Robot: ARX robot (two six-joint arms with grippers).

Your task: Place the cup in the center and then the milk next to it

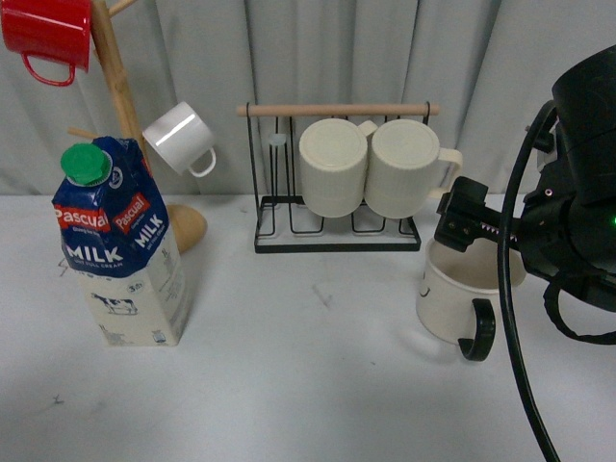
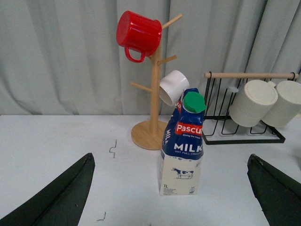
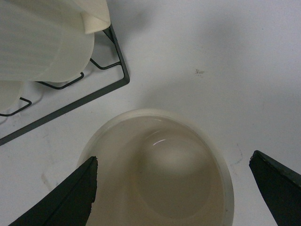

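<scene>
The cup [image 1: 452,303], a wide cream-white mug with a black handle, stands upright on the table at the right, in front of the wire rack. My right gripper [image 3: 174,188] is open right above it; its fingers straddle the cup's mouth [image 3: 160,169] without touching. In the front view the right arm [image 1: 568,202] covers the cup's far rim. The milk [image 1: 120,245], a blue and cream carton with a green cap, stands upright at the left. My left gripper [image 2: 171,193] is open, and the milk [image 2: 183,141] stands between and beyond its fingers.
A black wire rack [image 1: 337,236] with a wooden bar holds two ribbed cream mugs [image 1: 332,164] at the back centre. A wooden mug tree [image 1: 125,106] behind the milk holds a red mug [image 1: 48,34] and a small white mug [image 1: 178,137].
</scene>
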